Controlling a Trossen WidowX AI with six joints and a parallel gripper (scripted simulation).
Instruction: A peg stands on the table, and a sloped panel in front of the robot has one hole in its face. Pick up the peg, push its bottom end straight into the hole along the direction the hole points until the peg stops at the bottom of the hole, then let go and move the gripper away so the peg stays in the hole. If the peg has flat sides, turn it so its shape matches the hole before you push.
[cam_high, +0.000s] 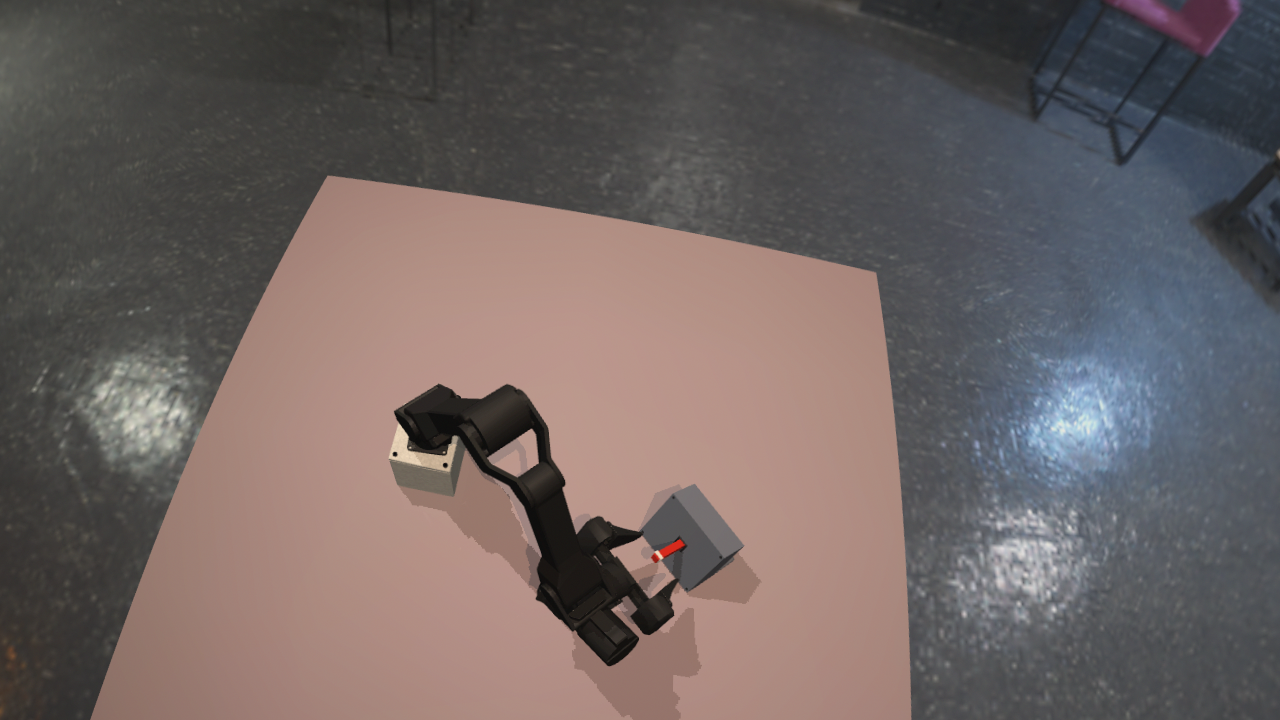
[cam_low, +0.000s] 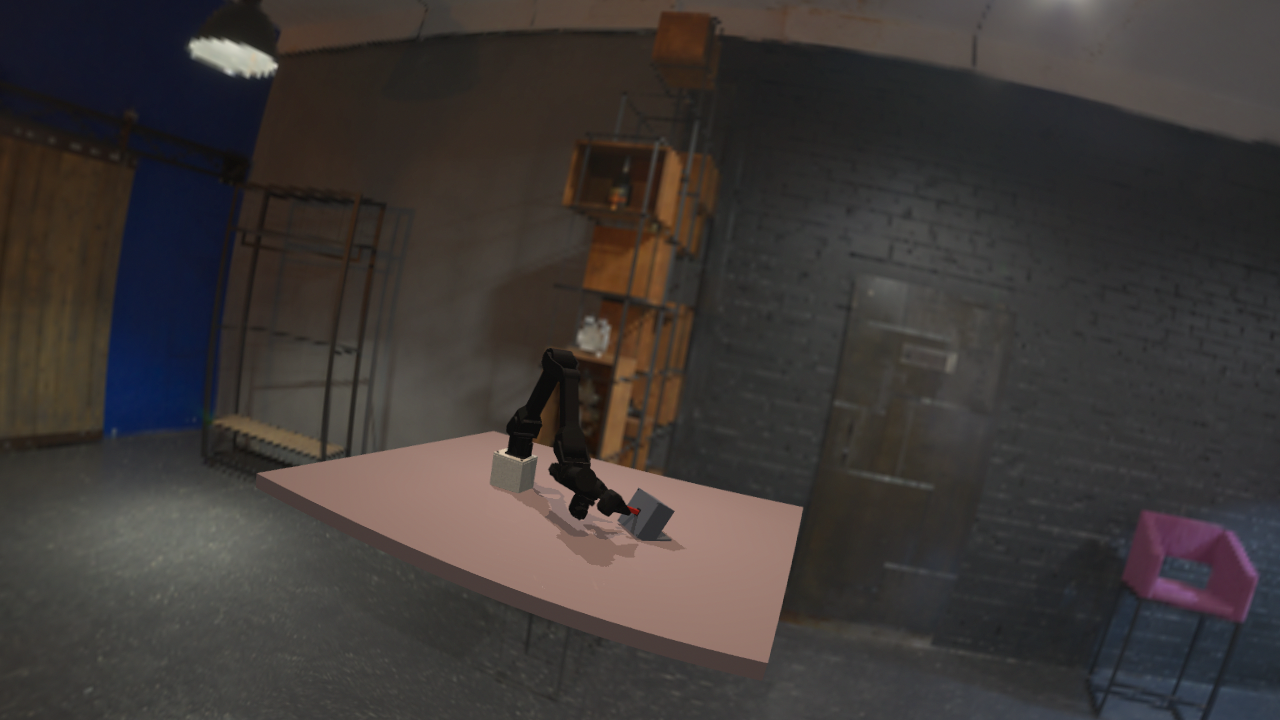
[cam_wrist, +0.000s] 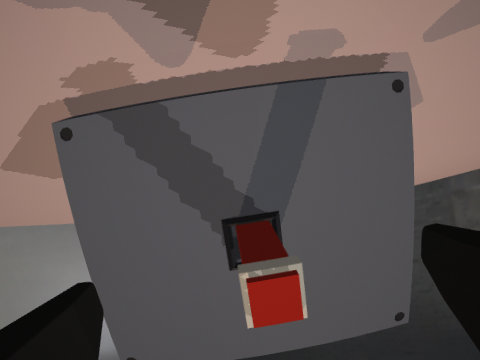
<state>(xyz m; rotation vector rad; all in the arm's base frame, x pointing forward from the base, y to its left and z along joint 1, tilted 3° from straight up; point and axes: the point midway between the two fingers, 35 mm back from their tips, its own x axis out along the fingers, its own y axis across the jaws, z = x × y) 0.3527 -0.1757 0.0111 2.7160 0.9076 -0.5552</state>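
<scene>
The red square peg (cam_high: 671, 549) (cam_low: 634, 511) (cam_wrist: 276, 301) has a pale band near its outer end. Its inner end is inside the square hole (cam_wrist: 233, 245) in the face of the grey sloped panel (cam_high: 700, 550) (cam_low: 651, 515) (cam_wrist: 150, 240). A good length of it sticks out. In the wrist view a gap shows at the hole's left and upper sides; how deep the peg sits is hidden. My gripper (cam_high: 658, 557) (cam_wrist: 264, 275) is open, its fingers wide apart on either side of the peg, touching neither side of it. In the exterior view one finger overlaps the panel's edge.
The pink table (cam_high: 537, 286) (cam_low: 429, 528) carries the arm's pale base block (cam_high: 423, 475) (cam_low: 512, 472) and the panel. The panel has dark screw spots (cam_wrist: 397, 85) near its corners. The arm bends over the table between base and panel. A pink chair (cam_low: 1190, 600) stands on the floor beyond.
</scene>
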